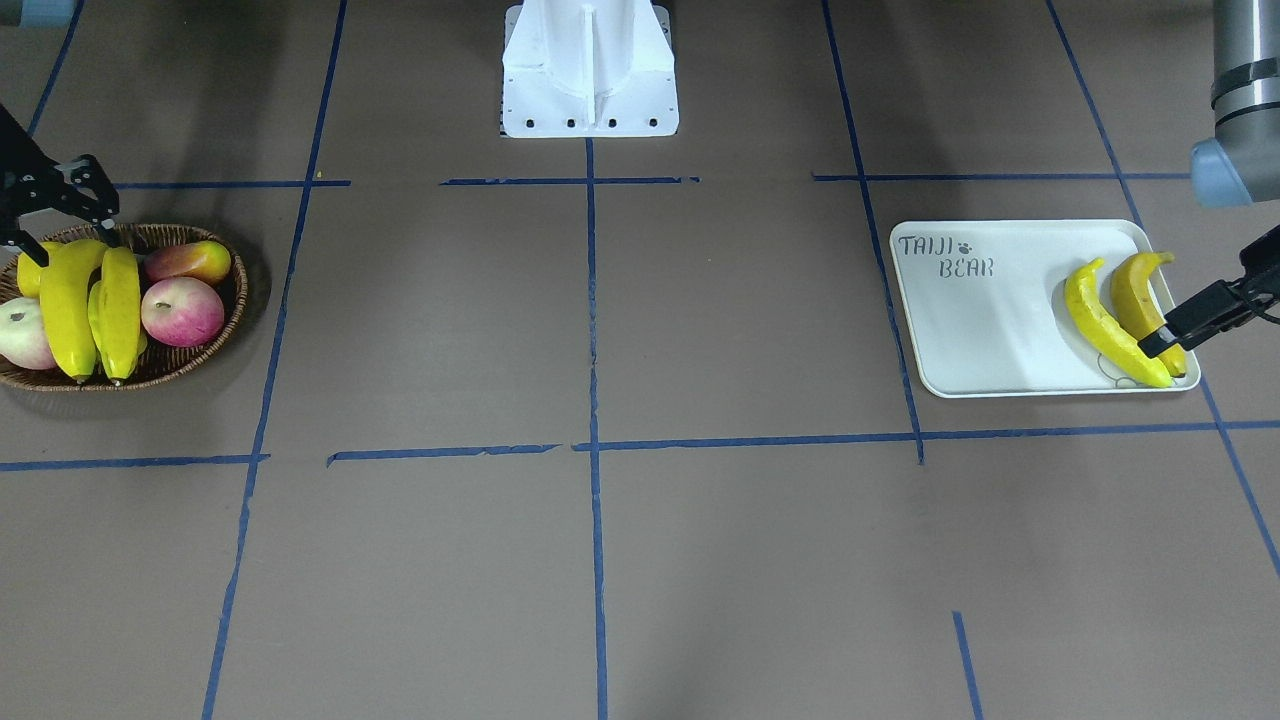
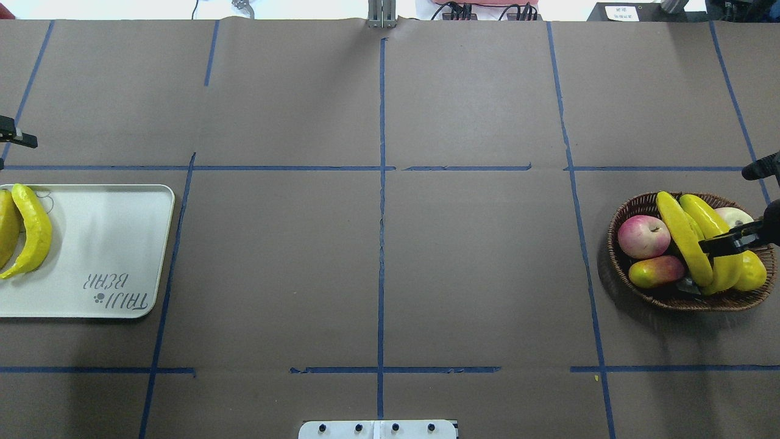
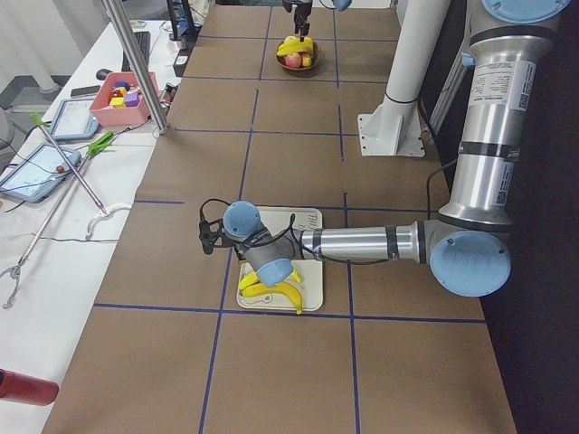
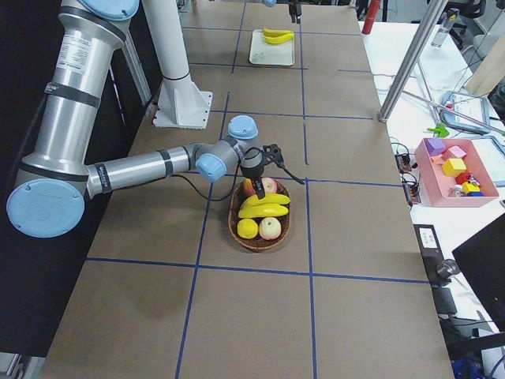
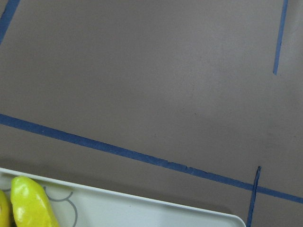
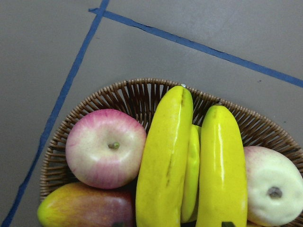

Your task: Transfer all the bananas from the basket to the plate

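Note:
Two yellow bananas (image 1: 65, 305) (image 1: 120, 310) lie side by side in the brown wicker basket (image 1: 200, 365). The right wrist view shows both bananas (image 6: 165, 161) (image 6: 220, 165) from close above. My right gripper (image 1: 60, 225) hangs open over the robot-side part of the basket (image 2: 621, 256), its fingers above the bananas. Two more bananas (image 1: 1100, 320) (image 1: 1135, 290) rest on the white "TAIJI BEAR" plate (image 1: 980, 330), at its outer end. My left gripper (image 1: 1194, 302) is open above them, holding nothing.
Also in the basket are a pink apple (image 1: 182, 310), a pale apple (image 1: 22, 335), a mango (image 1: 190, 260) and a yellow pear (image 2: 752, 271). The robot's white base (image 1: 590, 70) stands mid-table. A metal pole (image 4: 410, 63) and a pink bin (image 4: 458, 166) sit on a side table.

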Robot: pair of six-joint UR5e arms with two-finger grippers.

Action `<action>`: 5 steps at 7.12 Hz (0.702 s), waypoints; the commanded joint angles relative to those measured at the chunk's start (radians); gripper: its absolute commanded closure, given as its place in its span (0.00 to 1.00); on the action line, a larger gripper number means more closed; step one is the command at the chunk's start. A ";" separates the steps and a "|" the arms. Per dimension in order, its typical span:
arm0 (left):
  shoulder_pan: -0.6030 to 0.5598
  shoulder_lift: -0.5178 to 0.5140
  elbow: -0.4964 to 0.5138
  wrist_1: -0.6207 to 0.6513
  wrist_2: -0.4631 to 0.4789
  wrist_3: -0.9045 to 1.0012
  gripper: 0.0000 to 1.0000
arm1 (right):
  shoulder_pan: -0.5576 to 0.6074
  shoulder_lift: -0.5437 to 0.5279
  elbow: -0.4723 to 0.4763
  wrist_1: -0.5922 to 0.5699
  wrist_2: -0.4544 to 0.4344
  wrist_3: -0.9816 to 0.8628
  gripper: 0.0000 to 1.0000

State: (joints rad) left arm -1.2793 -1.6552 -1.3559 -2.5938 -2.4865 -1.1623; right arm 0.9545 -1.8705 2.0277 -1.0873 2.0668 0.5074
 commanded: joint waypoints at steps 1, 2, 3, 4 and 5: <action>0.000 0.002 -0.006 -0.003 -0.008 -0.002 0.00 | 0.010 -0.007 -0.052 0.017 0.003 0.000 0.40; 0.000 0.002 -0.006 -0.003 -0.009 -0.002 0.00 | 0.009 0.000 -0.067 0.017 0.001 0.002 0.40; 0.000 0.002 -0.006 -0.005 -0.011 -0.002 0.00 | 0.007 0.007 -0.089 0.017 0.001 0.000 0.39; 0.000 0.002 -0.006 -0.005 -0.011 -0.002 0.00 | 0.007 0.008 -0.102 0.017 0.001 0.000 0.39; 0.000 0.002 -0.006 -0.005 -0.011 -0.002 0.00 | 0.007 0.010 -0.119 0.017 0.001 0.000 0.39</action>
State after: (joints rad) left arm -1.2793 -1.6537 -1.3621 -2.5983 -2.4970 -1.1643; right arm 0.9622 -1.8634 1.9293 -1.0708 2.0679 0.5079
